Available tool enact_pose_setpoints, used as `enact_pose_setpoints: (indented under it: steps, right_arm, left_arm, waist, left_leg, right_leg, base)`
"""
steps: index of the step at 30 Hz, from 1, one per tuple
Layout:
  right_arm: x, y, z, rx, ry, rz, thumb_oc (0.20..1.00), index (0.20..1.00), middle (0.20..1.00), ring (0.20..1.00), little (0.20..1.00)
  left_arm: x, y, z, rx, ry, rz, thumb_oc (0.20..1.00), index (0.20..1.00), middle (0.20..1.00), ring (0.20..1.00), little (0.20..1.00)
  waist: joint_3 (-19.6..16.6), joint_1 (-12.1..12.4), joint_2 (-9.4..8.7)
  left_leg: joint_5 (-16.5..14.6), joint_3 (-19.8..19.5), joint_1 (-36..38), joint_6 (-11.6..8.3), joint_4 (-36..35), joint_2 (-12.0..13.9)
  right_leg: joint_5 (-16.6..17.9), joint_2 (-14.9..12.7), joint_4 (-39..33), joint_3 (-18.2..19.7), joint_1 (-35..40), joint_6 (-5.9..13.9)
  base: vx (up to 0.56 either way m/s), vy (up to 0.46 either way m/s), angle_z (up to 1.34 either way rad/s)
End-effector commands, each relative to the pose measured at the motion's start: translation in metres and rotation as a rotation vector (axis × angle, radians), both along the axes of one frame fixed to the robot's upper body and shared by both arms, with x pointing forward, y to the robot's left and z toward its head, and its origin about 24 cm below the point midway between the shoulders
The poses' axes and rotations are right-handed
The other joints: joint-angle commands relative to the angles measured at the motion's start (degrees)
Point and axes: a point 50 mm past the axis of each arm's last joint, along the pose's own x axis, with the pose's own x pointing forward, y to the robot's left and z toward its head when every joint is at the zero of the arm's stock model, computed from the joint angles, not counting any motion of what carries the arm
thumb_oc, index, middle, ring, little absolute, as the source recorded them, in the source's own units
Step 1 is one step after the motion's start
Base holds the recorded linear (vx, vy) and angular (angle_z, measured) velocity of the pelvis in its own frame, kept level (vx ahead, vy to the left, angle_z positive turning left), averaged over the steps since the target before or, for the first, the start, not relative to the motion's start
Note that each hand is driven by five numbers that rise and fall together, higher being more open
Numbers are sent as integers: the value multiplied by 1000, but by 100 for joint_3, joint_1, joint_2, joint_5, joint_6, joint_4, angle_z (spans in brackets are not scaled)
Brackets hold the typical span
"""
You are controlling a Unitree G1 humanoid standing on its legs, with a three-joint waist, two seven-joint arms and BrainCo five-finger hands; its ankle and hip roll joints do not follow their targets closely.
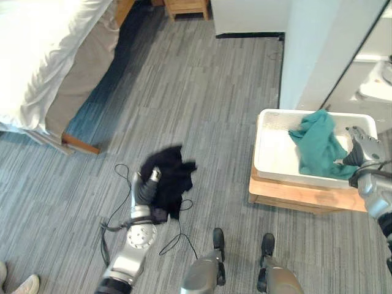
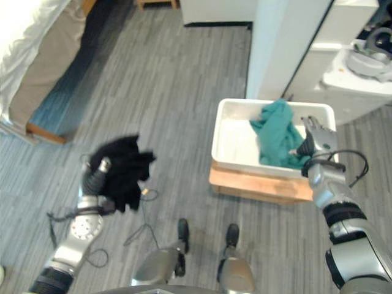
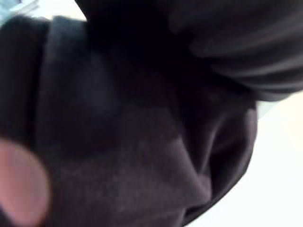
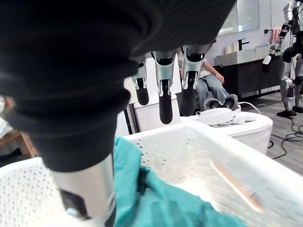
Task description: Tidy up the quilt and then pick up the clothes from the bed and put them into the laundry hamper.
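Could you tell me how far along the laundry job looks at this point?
Partly done. A teal garment already lies in the white hamper, draped over its far rim, with the right hand open just above it. The left hand holds a black garment over the floor, away from the hamper; that still has to go in. The visible edge of the bed shows white bedding hanging down and no clothes.

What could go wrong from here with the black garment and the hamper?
1. The black garment hangs loose from the left hand, far from the white hamper; its trailing folds could slip free or drop short on the floor.
2. The teal garment drapes over the hamper's rim beside the open right hand, so it may slide out.
3. The hamper sits on a small wooden stand; a bump could shift it.
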Motion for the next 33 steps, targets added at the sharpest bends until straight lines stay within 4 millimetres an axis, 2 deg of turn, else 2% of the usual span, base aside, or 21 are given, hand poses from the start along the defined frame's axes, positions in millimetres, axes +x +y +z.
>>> enact_pose_setpoints:
  steps: [1,4,5,6,7,8,11,12,13,15,16,18,20,24,25,30,31,32,33]
  right_arm:
    - [-54,-22,-24,-129,59,-74,1000,1000,1000,1000,1000]
    - [-89,-26,-53,-103,106,-152,1000,1000,1000,1000,1000]
    - [-89,-26,-53,-102,105,-153,1000,1000,1000,1000,1000]
    - [-102,-25,-73,-58,144,-210,1000,1000,1000,1000,1000]
    - [-102,-25,-73,-57,143,-211,1000,1000,1000,1000,1000]
    - [-114,-19,-94,4,197,-240,1000,1000,1000,1000,1000]
    - [-134,-4,-128,96,317,-256,1000,1000,1000,1000,1000]
    - [-133,-3,-128,98,315,-256,1000,1000,1000,1000,1000]
    - [-150,6,-152,141,426,-272,1000,1000,1000,1000,1000]
    - [-171,15,-177,197,548,-320,1000,1000,1000,1000,1000]
    - [-199,24,-203,212,729,-375,1000,1000,1000,1000,1000]
    - [-198,25,-204,214,727,-373,1000,1000,1000,1000,1000]
    - [-226,28,-218,215,884,-446,1000,1000,1000,1000,1000]
    - [-239,28,-223,259,940,-517,1000,1000,1000,1000,1000]
    - [-234,14,-218,266,927,-579,1000,1000,1000,1000,1000]
    - [-234,14,-218,267,925,-580,1000,1000,1000,1000,1000]
    - [-227,8,-214,277,890,-619,1000,1000,1000,1000,1000]
    - [-220,6,-212,296,855,-636,1000,1000,1000,1000,1000]
    - [-218,6,-212,305,846,-635,1000,1000,1000,1000,1000]
  left_arm:
    - [10,9,48,39,-235,16,200,200,200,200,200]
    - [21,0,71,39,-327,-2,200,200,200,200,200]
    - [21,-1,71,40,-328,-3,200,200,200,200,200]
    - [29,-9,80,51,-353,-14,200,200,200,200,200]
    - [30,-10,80,52,-354,-14,200,200,200,200,200]
    - [43,-23,87,55,-367,-41,200,200,200,200,200]
    - [63,-33,89,22,-342,-40,200,200,200,200,200]
    - [64,-32,90,23,-345,-39,200,200,200,200,200]
    - [76,-41,93,61,-327,-53,200,200,200,200,200]
    - [86,-52,102,91,-341,-71,200,200,200,200,200]
    - [89,-62,108,98,-358,-95,200,200,200,200,200]
    - [89,-61,108,101,-360,-94,200,200,200,200,200]
    - [91,-73,115,85,-380,-124,200,200,200,200,200]
    - [102,-87,110,90,-329,-143,200,200,200,200,200]
    - [111,-98,94,140,-236,-158,200,200,200,200,200]
    - [111,-99,95,140,-238,-159,200,200,200,200,200]
    - [125,-99,73,217,-123,-88,200,200,200,200,200]
    - [135,-73,33,324,104,50,1000,1000,1000,1000,1000]
    - [136,-66,29,343,129,78,1000,1000,1000,1000,1000]
  waist:
    - [-783,-732,-407]
    - [-932,-1093,-451]
    - [-930,-1075,-455]
    - [-997,-1291,-453]
    - [-996,-1274,-457]
    - [-1051,-1511,-453]
    - [-1084,-1789,-453]
    - [-1078,-1775,-461]
    - [-1056,-1928,-452]
    - [-1017,-2055,-417]
    - [-1007,-2078,-390]
    - [-1015,-2069,-396]
    - [-976,-2121,-363]
    - [-859,-2191,-320]
    - [-812,-2149,-294]
    - [-809,-2149,-289]
    - [-678,-2232,-247]
    - [-583,-2299,-214]
    - [-589,-2300,-216]
  left_leg:
    - [-718,368,499,-429,-22,292]
    - [-851,579,708,-397,-22,304]
    - [-824,590,693,-398,-22,308]
    - [-888,735,789,-375,-22,319]
    - [-860,747,771,-376,-22,325]
    - [-919,937,879,-355,-22,340]
    - [-950,1223,1029,-345,-22,355]
    - [-923,1237,1013,-350,-22,362]
    - [-923,1355,1054,-356,-22,369]
    - [-947,1449,1090,-357,-22,358]
    - [-948,1485,1098,-364,-22,357]
    - [-921,1500,1070,-371,-22,366]
    - [-942,1507,1093,-375,-22,353]
    - [-872,1501,998,-388,-22,353]
    - [-852,1468,924,-390,-22,330]
    - [-851,1461,915,-389,-22,329]
    - [-838,1468,824,-382,-22,287]
    - [-810,1524,723,-393,-22,275]
    - [-789,1545,687,-403,-22,281]
  right_leg:
    - [-1013,-406,-9,540,266,620]
    - [-1027,-372,-9,811,319,630]
    - [-999,-366,-9,824,298,623]
    - [-1002,-333,-9,999,288,630]
    - [-973,-327,-9,1014,263,622]
    - [-961,-288,-9,1209,235,641]
    - [-914,-238,-9,1477,199,657]
    - [-887,-229,-9,1493,175,647]
    - [-845,-209,-9,1596,130,666]
    - [-832,-198,-9,1687,95,698]
    - [-817,-186,-9,1708,64,710]
    - [-790,-174,-9,1724,28,698]
    - [-821,-183,-9,1731,48,713]
    - [-761,-202,-9,1759,-59,705]
    - [-763,-232,-9,1712,-93,701]
    - [-763,-234,-9,1705,-98,701]
    - [-738,-279,-9,1697,-182,727]
    - [-695,-276,-9,1700,-312,739]
    - [-666,-263,-9,1713,-357,735]
  base:
    - [161,23,-40]
    - [88,21,-29]
    - [31,24,-72]
    - [-6,14,-58]
    - [47,32,-64]
    - [22,10,-62]
    - [52,13,-63]
    - [14,5,-73]
    - [-21,-5,-61]
    - [-4,9,-29]
    - [-7,-12,-21]
    - [-6,-16,-25]
    - [6,-7,-12]
    - [-42,-26,-4]
    - [-34,-27,-13]
    - [-17,-2,5]
    - [-103,13,6]
    - [-112,2,5]
    - [-65,-34,-6]
